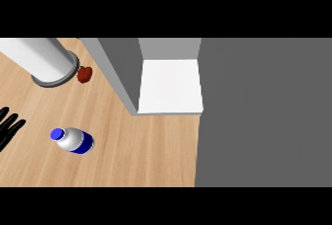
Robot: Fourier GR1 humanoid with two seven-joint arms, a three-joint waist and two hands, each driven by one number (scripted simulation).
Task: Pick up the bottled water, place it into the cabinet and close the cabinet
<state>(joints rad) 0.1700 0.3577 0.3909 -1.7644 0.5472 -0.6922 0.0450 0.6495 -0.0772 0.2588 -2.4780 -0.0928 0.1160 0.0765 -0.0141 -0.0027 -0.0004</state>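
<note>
One hand [9,125] shows at the left edge, the left one, fingers straight and spread, holding nothing. Near it, apart, the water bottle [74,140] with its blue cap stands on the wooden counter [142,154]. Farther back the cabinet [170,83] stands open, beside a red pepper [84,74] and a grey cylinder [44,59].

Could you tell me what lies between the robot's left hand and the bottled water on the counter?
Nothing: in the head view only bare wooden counter separates the left hand at the left edge from the bottled water.

No legible text or labels
</note>
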